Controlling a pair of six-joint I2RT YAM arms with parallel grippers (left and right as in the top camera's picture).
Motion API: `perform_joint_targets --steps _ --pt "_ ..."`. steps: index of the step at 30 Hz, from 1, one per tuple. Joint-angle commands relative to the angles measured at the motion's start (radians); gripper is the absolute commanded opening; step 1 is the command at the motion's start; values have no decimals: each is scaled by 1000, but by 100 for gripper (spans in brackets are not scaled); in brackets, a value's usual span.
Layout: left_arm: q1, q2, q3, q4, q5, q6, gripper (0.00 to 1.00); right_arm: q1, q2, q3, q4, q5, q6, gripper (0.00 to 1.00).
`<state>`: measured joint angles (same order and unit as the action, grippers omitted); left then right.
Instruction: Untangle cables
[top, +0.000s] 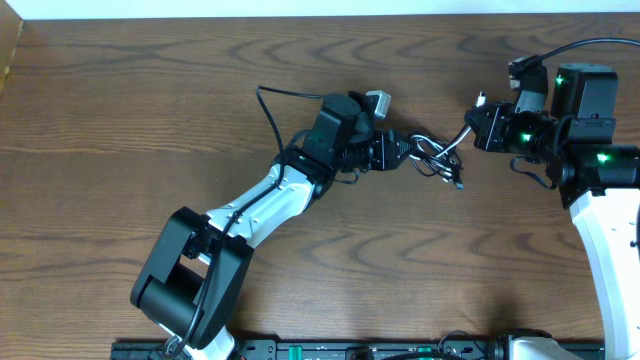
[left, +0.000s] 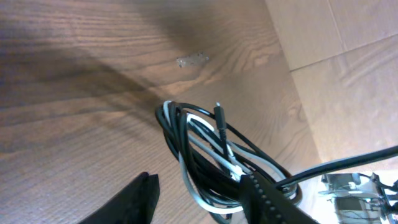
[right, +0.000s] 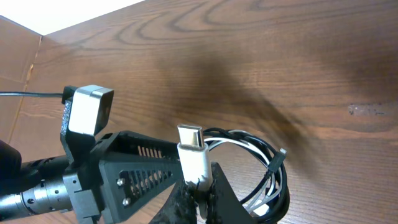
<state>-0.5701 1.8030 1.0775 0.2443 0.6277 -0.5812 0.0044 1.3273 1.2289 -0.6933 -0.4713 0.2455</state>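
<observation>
The cables (top: 435, 158), one white and one black, hang as a tangled coil above the table. In the left wrist view the coil (left: 205, 155) sits between my left gripper's (left: 199, 180) fingers: the right finger (left: 267, 199) touches the loops, while the left finger (left: 140, 199) stands apart with bare table between. A black plug (left: 218, 112) sticks up from the coil. My right gripper (right: 202, 177) is shut on the white cable's plug (right: 194, 152), held upright just right of the coil (right: 270, 180). Overhead, the right gripper (top: 478, 122) has a strand running down into the tangle.
A thick black robot wire (top: 270, 110) arcs over the table behind the left arm (top: 270, 195). A cardboard wall (left: 348, 81) borders the table's left side. The left gripper's body (right: 124, 168) fills the lower left of the right wrist view.
</observation>
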Motion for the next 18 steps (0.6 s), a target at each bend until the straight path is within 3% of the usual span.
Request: perform_joint_targets --steps 1,5,10,18 --pt "1 3 5 5 19 -1 30 3 -9 15 1 -14 4 1" --pt "1 3 5 6 19 -1 31 3 -9 15 1 -27 4 1" --pt "1 4 5 13 11 -1 43 3 -9 15 4 -56 4 1" --pt "0 6 5 66 11 -23 42 3 -9 15 1 -60 4 1"
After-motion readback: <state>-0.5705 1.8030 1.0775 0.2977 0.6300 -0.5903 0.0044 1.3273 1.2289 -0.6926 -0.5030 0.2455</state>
